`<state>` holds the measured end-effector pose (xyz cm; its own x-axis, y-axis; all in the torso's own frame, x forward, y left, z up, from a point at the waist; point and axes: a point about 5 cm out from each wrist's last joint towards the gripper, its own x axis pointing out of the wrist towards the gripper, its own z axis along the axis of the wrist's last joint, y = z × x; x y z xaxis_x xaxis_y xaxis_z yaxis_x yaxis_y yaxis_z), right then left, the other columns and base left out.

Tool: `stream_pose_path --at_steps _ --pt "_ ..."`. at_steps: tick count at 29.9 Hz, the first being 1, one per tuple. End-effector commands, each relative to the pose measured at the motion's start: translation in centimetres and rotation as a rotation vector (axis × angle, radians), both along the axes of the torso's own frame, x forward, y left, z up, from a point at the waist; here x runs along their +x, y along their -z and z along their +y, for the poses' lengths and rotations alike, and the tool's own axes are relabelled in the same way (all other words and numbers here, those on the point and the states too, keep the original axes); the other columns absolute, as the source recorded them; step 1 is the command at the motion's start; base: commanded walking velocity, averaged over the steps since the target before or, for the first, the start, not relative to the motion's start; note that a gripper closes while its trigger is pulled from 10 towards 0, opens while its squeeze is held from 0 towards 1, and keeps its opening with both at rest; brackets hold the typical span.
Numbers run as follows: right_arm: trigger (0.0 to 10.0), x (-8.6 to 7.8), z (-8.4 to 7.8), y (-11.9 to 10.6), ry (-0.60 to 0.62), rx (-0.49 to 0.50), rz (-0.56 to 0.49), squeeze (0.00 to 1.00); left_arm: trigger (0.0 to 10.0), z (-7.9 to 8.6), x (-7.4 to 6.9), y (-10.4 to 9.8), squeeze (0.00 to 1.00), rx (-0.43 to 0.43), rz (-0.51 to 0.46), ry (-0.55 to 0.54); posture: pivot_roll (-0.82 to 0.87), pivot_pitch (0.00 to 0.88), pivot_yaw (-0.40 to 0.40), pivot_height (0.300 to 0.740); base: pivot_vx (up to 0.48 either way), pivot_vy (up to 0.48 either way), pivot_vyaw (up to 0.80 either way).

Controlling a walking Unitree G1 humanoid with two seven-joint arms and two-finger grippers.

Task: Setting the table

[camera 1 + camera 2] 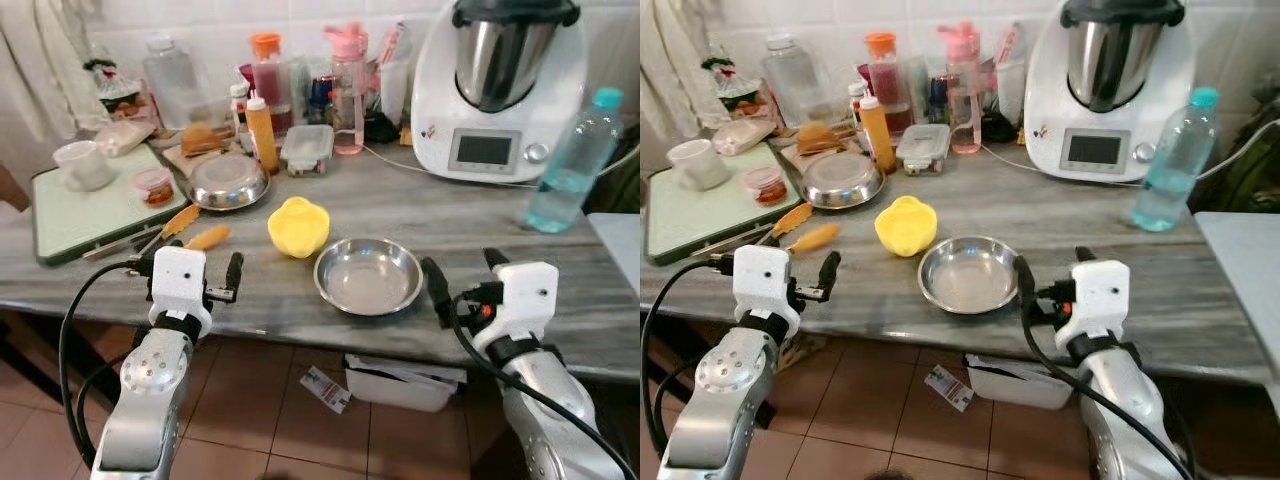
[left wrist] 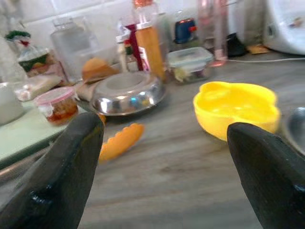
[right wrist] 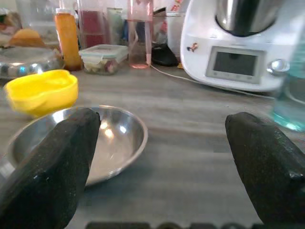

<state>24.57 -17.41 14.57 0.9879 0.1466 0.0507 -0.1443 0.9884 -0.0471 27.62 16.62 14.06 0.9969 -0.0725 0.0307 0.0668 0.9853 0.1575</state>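
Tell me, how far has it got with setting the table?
Barely begun, it seems. Done: nothing looks laid out; the steel bowl and yellow bowl sit among counter clutter. In hand: nothing; the left gripper and right gripper are both open at the counter's near edge, the right beside the steel bowl. Left: picking up and placing everything.

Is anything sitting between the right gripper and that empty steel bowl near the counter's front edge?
Nothing visible. The right gripper, open, hovers just beside the steel bowl, with only bare counter between them. The yellow bowl sits on the bowl's far side.
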Motion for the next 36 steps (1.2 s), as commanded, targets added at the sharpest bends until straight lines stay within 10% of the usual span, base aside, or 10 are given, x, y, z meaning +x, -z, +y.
stream_pose_path --at_steps 1,20,36 --pt "10.0 0.1 0.1 -0.5 0.000 0.003 -0.027 0.00 10.0 0.3 0.1 -0.3 0.00 0.016 -0.009 -0.014 -0.04 0.000 0.073 0.740 -0.337 0.000 0.00" --pt "10.0 0.2 0.3 -0.2 -0.005 -0.010 -0.023 0.00 10.0 0.2 0.1 0.5 0.00 0.042 -0.010 -0.013 -0.05 0.000 0.067 0.740 -0.247 0.000 0.00" --pt "10.0 -0.1 0.5 1.9 -0.010 -0.023 0.039 0.00 10.0 2.4 -2.1 7.0 0.00 -0.028 0.132 -0.093 -0.05 0.000 0.041 0.740 0.000 0.000 0.00"
